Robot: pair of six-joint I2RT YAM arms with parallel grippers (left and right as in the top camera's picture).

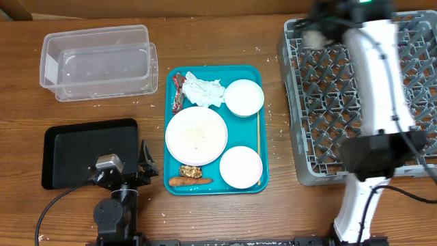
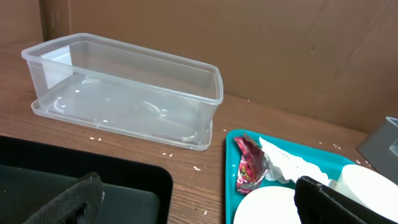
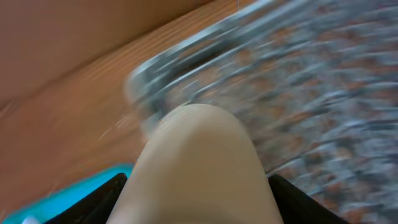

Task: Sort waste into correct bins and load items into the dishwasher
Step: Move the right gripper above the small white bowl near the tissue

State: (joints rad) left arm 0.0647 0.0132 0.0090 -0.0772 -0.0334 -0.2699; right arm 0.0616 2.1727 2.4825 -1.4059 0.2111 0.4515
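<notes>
My right gripper (image 1: pixel 319 29) is shut on a white cup (image 3: pixel 199 162) and holds it above the far left corner of the grey dishwasher rack (image 1: pixel 362 102); this view is blurred. The cup (image 1: pixel 313 37) also shows in the overhead view. On the teal tray (image 1: pixel 263 179) lie a large white plate (image 1: pixel 196 135), two white bowls (image 1: pixel 244 97) (image 1: pixel 240 167), a crumpled napkin (image 1: pixel 205 91), a red wrapper (image 2: pixel 249 165), a wooden stick (image 1: pixel 257 133), a brown food lump (image 1: pixel 190 171) and a carrot stick (image 1: pixel 189 182). My left gripper (image 2: pixel 202 211) is open and empty, raised over the right part of the black tray.
The clear plastic tub (image 1: pixel 99 61) stands at the far left with nothing in it. The shallow black tray (image 1: pixel 75 152) lies in front of it. Small white crumbs dot the wooden table (image 2: pixel 186 158) between tub and teal tray.
</notes>
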